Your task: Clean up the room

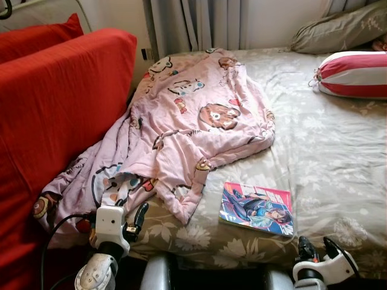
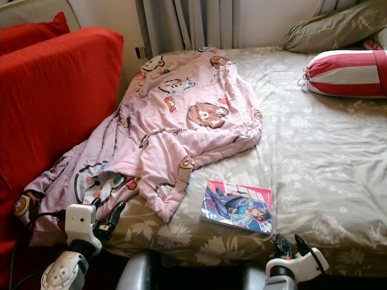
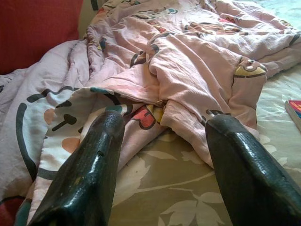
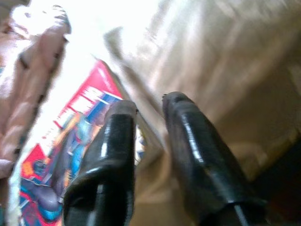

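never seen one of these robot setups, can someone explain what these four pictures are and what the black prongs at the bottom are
These come from a humanoid robot tidying a bedroom. The two wide pictures are its head camera's two eyes, looking down at a bed. The other two come from cameras on its wrists, looking along each gripper's two black fingers.

The left gripper is open, at the bed's near edge by a crumpled pink cartoon blanket. The right gripper sits near a colourful book; its fingers are slightly apart. Neither holds anything.

Also on the bed: a red-and-white striped pillow. A red sofa stands to the left.
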You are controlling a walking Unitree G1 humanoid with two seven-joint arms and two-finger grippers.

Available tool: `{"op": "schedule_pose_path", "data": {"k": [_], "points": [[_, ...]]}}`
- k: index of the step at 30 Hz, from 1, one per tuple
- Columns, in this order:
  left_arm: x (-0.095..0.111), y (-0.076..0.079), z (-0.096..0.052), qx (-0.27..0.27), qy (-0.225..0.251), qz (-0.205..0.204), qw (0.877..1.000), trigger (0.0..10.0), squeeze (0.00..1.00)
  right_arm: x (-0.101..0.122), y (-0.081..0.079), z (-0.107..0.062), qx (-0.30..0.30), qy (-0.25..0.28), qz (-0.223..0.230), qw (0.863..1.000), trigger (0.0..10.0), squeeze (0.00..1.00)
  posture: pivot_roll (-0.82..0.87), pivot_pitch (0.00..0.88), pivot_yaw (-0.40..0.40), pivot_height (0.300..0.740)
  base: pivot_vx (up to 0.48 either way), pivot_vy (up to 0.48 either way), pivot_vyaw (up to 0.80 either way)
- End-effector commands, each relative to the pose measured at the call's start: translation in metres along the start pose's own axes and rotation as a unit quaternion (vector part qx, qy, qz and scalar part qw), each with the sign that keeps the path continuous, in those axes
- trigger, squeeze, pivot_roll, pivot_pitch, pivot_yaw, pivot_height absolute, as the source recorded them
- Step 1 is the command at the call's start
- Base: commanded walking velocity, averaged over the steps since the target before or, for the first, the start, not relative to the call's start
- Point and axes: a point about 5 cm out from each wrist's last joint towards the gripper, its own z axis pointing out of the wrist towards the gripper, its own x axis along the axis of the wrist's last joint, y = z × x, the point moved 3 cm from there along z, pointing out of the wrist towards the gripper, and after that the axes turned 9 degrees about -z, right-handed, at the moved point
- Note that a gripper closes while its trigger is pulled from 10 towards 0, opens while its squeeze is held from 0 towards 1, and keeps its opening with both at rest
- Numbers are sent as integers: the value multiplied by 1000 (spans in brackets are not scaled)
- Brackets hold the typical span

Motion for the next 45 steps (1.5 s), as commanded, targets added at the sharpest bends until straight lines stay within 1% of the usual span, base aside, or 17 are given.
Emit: {"op": "schedule_pose_path", "data": {"k": [1,4,6,7,8,9,10,11,12,17,19,20,21,23,28,37,45], "points": [[-2,-2,0,2,-2,8,1000,10000,0,0,-14,0,34,3,-30,999,10000,1000,93,0,73,570,0,0,0],[-1,-2,1,1,-1,8,1000,10000,0,12,-32,5,79,23,-76,994,10000,1000,92,0,75,570,0,0,0],[0,-2,3,0,0,8,1000,10000,0,19,-43,9,94,35,-86,991,10000,1000,89,0,77,570,0,0,0],[2,-2,6,-1,3,8,1000,10000,0,34,-63,20,121,59,-122,983,10000,1000,87,0,80,570,0,0,0],[3,-2,8,-2,5,8,1000,10000,0,40,-75,25,139,67,-153,976,10000,1000,87,0,80,570,0,0,0],[4,-1,9,-2,6,8,1000,10000,0,42,-82,28,151,72,-175,970,10000,1000,86,0,80,570,0,0,0],[5,0,12,-5,9,8,1000,10000,0,45,-95,32,172,76,-199,962,10000,439,85,0,80,570,0,0,0],[5,0,12,-5,10,8,1000,10000,0,45,-97,33,176,75,-201,961,10000,439,85,0,80,570,0,0,0],[6,1,13,-6,11,8,1000,10000,0,44,-102,35,181,72,-204,960,10000,0,85,0,80,570,0,0,0],[9,3,17,-8,15,8,1000,10000,0,28,-108,39,187,28,-185,964,10000,0,88,0,76,570,0,0,0],[8,3,17,-8,15,7,1000,10000,0,8,-103,38,173,-21,-148,974,10000,0,92,0,77,570,0,0,0],[8,3,17,-8,15,7,1000,10000,0,8,-103,38,173,-21,-148,974,10000,0,92,0,77,570,0,0,0],[7,3,16,-8,14,7,1000,10000,0,1,-100,38,166,-37,-138,976,10000,0,98,0,77,570,0,0,0],[7,1,14,-7,13,9,1000,10000,0,-8,-100,35,165,-52,-138,975,10000,0,105,0,76,570,0,0,0],[6,-2,13,1,12,2,1000,10000,0,-12,-99,31,166,-51,-145,974,10000,0,100,0,78,570,0,0,0],[4,2,16,-3,8,-4,1000,10000,0,-15,-84,28,161,-56,-154,973,10000,0,91,0,80,570,0,148,0],[4,2,16,-2,7,-5,1000,10000,0,-19,-84,25,161,-62,-156,973,10000,0,93,0,80,570,0,271,0]]}}
